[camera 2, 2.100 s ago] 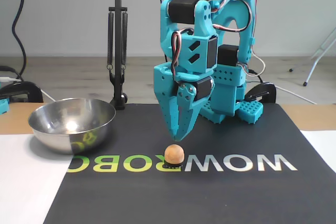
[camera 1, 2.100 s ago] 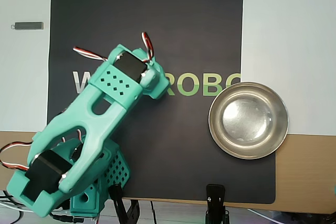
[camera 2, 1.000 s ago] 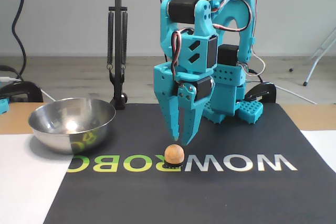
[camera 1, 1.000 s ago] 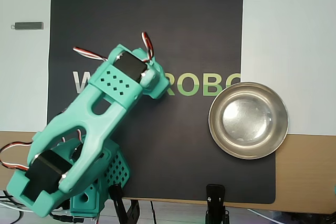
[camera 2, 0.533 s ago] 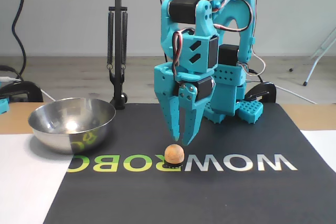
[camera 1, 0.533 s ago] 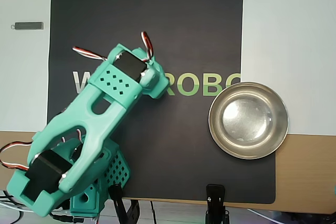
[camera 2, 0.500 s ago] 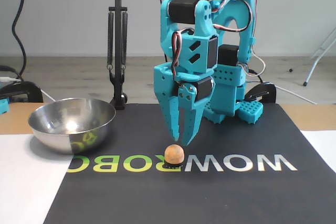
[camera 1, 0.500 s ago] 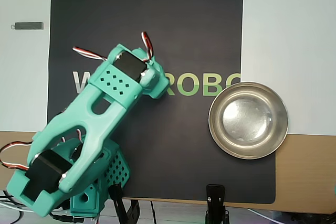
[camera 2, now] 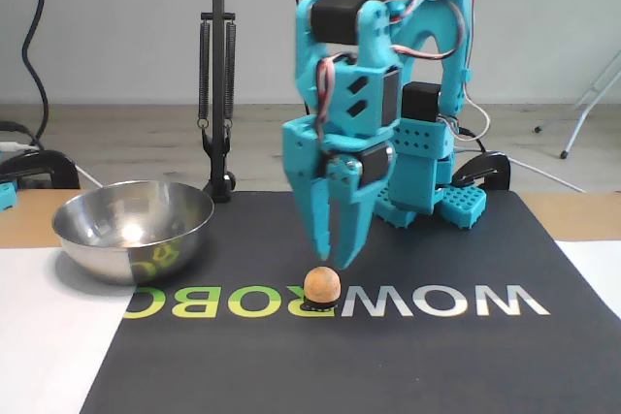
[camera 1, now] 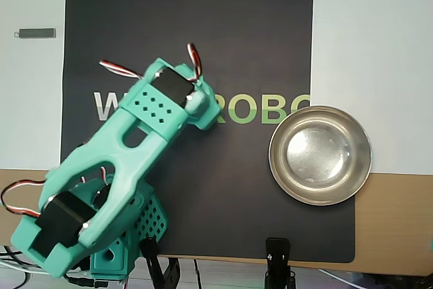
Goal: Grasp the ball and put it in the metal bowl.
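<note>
Jaws of the gripper (camera 2: 333, 261) slightly apart, tips pointing down just above the ball (camera 2: 322, 285), not touching it. Ball sits mid-mat (camera 2: 408, 356) on the printed lettering; metal bowl (camera 2: 133, 229) at the mat's left edge in the fixed view.

Arm (camera 1: 128, 153) shifted slightly; jaws parted a little above ball (camera 2: 322, 285).

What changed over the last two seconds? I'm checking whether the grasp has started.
The gripper came down slightly toward the ball and parted its fingers a little; nothing grasped yet. The ball and metal bowl stayed put.
</note>
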